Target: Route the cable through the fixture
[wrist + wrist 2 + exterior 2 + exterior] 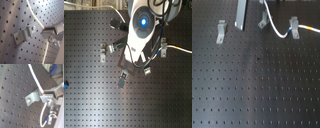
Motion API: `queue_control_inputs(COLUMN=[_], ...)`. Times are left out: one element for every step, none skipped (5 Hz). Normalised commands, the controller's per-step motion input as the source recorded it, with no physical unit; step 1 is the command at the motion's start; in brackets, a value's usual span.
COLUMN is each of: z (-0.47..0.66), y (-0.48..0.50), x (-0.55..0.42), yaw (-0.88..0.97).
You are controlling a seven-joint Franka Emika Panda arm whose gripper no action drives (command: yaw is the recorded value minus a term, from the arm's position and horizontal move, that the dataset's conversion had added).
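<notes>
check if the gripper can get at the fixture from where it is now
Probably yes. The gripper, seemingly shut on the cable, sits right beside the fixture in both wrist views, with only bare board between them.

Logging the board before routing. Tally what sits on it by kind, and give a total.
Grey clips: 3, at the first exterior view's left, middle and right
White cable: 1
Total: 4
</notes>
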Motion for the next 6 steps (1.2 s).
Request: queue_control_inputs(z=[0.21, 0.11, 0.12, 0.15, 0.41, 0.60], y=[-0.461, -0.473, -0.095, 0.055, 0.015, -0.180], x=[-0.061, -0.168, -0.287, -0.178, -0.012, 0.073], yaw=[-0.55, -0.28, 0.22, 0.28, 0.19, -0.02])
